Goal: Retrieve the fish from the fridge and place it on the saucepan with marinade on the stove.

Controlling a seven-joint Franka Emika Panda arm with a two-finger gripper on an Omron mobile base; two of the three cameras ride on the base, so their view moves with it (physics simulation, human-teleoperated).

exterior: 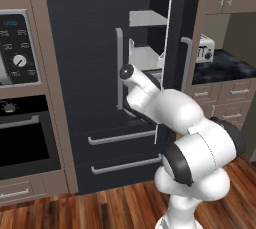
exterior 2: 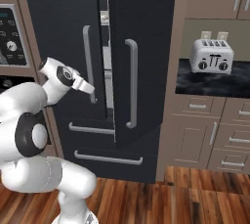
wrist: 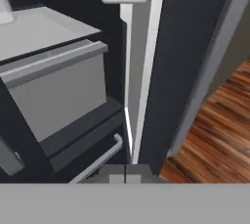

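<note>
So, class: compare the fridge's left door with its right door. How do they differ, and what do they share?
The left door sits shut, flush with the cabinet; the right door is swung partly open, showing pale shelves through the gap. In the left base view the left door faces the camera while the right door is seen nearly edge-on. Both are dark charcoal with a long silver bar handle.

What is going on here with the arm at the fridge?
The robot arm is working at the fridge. The right door is swung partly open, showing pale shelves inside. The gripper is shut and empty, sitting low by the open door's inner edge. No fish is visible on the shelves shown. A toaster sits on the counter to the right.
</note>
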